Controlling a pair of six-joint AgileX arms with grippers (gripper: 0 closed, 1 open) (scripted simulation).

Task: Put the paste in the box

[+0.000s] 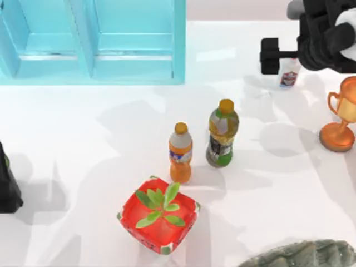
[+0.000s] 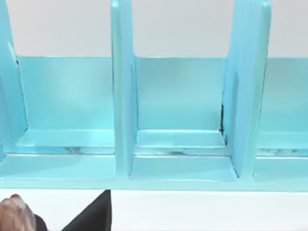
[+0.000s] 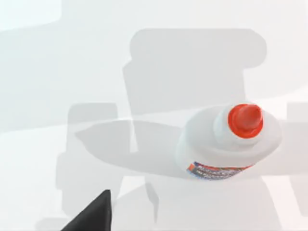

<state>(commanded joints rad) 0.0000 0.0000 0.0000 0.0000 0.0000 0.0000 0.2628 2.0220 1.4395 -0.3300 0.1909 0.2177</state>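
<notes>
The paste (image 1: 289, 73) is a small white bottle with a red cap, standing upright on the table at the back right. My right gripper (image 1: 282, 58) hovers over it, open and holding nothing. In the right wrist view the paste (image 3: 230, 140) is seen from above, with one dark finger (image 3: 93, 217) well off to its side. The box (image 1: 94, 41) is a light blue compartmented shelf at the back left. The left wrist view faces the open compartments of the box (image 2: 180, 144). My left gripper (image 1: 6, 186) is parked at the table's left edge, open.
Two orange-capped drink bottles (image 1: 181, 153) (image 1: 223, 133) stand mid-table. In front of them is a red pot with a green plant (image 1: 159, 215). A bronze trophy (image 1: 340, 114) stands at the right edge. A grey-green object (image 1: 303, 256) lies at the front right.
</notes>
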